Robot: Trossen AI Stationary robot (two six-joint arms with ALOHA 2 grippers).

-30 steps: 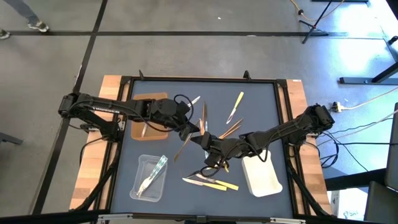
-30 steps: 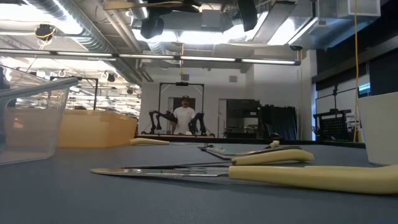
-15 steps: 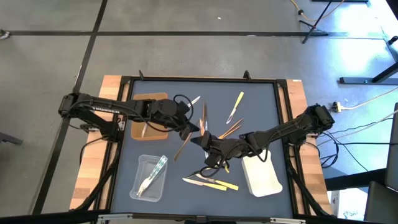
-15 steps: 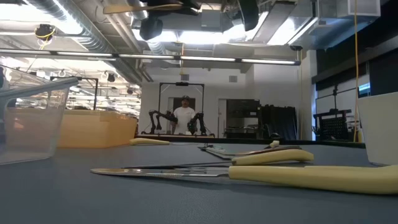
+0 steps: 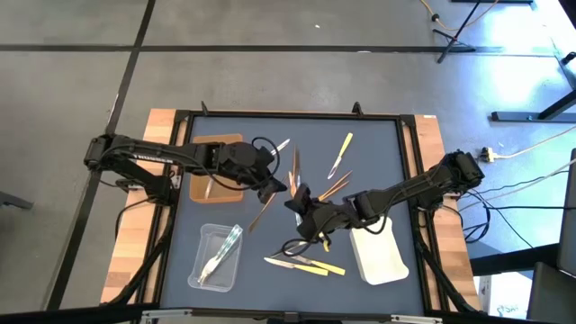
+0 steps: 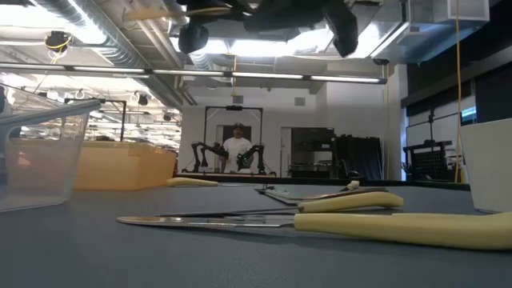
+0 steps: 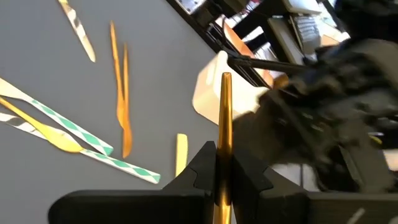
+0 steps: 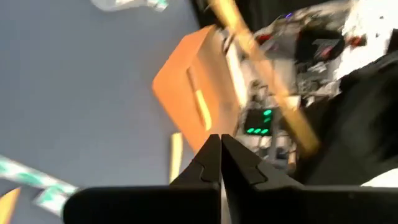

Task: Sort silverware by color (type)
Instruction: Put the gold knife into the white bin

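My left gripper [image 5: 277,189] is over the middle of the table, shut on a thin tan wooden utensil [image 5: 260,214]. My right gripper [image 5: 301,200] is close by on its right, shut and empty [image 8: 219,155]. Loose silverware lies on the dark mat. There are pale yellow pieces [image 5: 306,264] near the front and one pale yellow piece [image 5: 340,153] at the back. Wooden ones [image 5: 334,187] lie in the middle, and a green-and-white one [image 5: 281,146] lies behind them. The brown tray [image 5: 216,144] holds a pale yellow-handled piece [image 5: 209,187]. The clear tray [image 5: 205,236] holds green-and-white ones [image 5: 223,254]. My left gripper pinches the wooden utensil between its two fingers [image 7: 224,155]. One end [image 7: 227,78] stands out past the fingertips, and the longer part [image 5: 260,214] runs back toward the table's near left. The utensil is lifted clear of the mat.
A white tray [image 5: 378,252] stands at the front right, under my right arm. A black cable [image 5: 297,245] loops from my right gripper, above the mat. A black frame edges the mat, with wooden boards on both sides. A person stands far off in the room [image 6: 238,150].
My right gripper has drawn back a little toward the table's right edge, away from my left gripper. My left gripper stays where it was, still shut on the wooden utensil.
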